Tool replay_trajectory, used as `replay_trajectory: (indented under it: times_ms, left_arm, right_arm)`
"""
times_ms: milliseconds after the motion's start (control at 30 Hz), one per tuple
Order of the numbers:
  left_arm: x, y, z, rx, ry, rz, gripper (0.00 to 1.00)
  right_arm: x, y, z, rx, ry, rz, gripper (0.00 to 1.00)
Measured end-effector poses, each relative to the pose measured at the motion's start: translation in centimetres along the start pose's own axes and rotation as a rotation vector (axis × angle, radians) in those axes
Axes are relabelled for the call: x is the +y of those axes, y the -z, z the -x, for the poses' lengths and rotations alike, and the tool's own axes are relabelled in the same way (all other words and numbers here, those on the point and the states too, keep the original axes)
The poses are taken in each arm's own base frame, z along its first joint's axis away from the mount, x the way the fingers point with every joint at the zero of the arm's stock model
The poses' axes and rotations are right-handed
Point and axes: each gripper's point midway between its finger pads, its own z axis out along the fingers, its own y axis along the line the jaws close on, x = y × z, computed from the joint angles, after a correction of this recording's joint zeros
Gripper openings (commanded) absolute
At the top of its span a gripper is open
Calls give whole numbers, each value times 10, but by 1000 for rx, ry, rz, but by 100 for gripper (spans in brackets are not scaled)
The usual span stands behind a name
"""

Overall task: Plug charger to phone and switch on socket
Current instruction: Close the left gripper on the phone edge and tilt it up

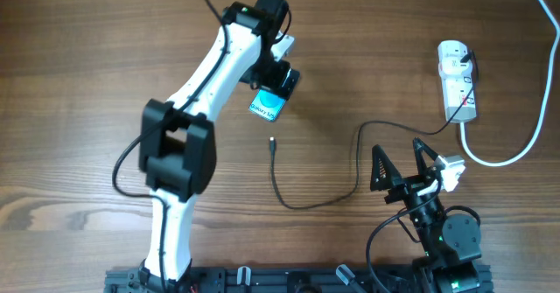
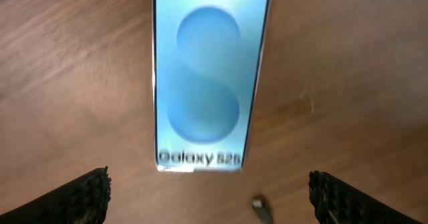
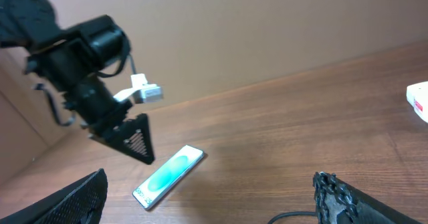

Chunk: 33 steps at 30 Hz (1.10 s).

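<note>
The phone (image 1: 268, 108) lies flat on the table, turquoise screen up, partly under my left gripper (image 1: 278, 76). In the left wrist view the phone (image 2: 206, 77) fills the middle, "Galaxy S25" band nearest, between my open left fingers (image 2: 208, 196). The charger cable (image 1: 319, 192) curves across the table; its metal-tipped connector (image 1: 272, 141) lies just in front of the phone, also in the left wrist view (image 2: 262, 208). The socket (image 1: 458, 81) lies at far right with a black plug in it. My right gripper (image 1: 401, 163) is open and empty, near the cable. The right wrist view shows the phone (image 3: 168, 176).
A thick white cord (image 1: 525, 144) loops from the socket toward the table's right edge. The left arm (image 1: 188, 127) reaches diagonally across the left half of the table. A wall shows behind the table in the right wrist view.
</note>
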Motion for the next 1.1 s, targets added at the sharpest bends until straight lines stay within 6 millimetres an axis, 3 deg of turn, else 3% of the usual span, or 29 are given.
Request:
replay_trajectory:
  times_ms: [133,333,667,1100]
  left_arm:
    - [1,0,-13,1,2,7,100]
    - [9,-28,-27,28,3,10,100]
    - [13,-29,4,-100,-40,23,100]
    - [14,-34,10,-115,-116,44,100]
  right_arm:
    - [0,0,0,0,0,0,100]
    - [0,0,0,0,0,0,100]
    - [0,0,0,0,0,0,100]
    - [0,0,0,0,0,0,100]
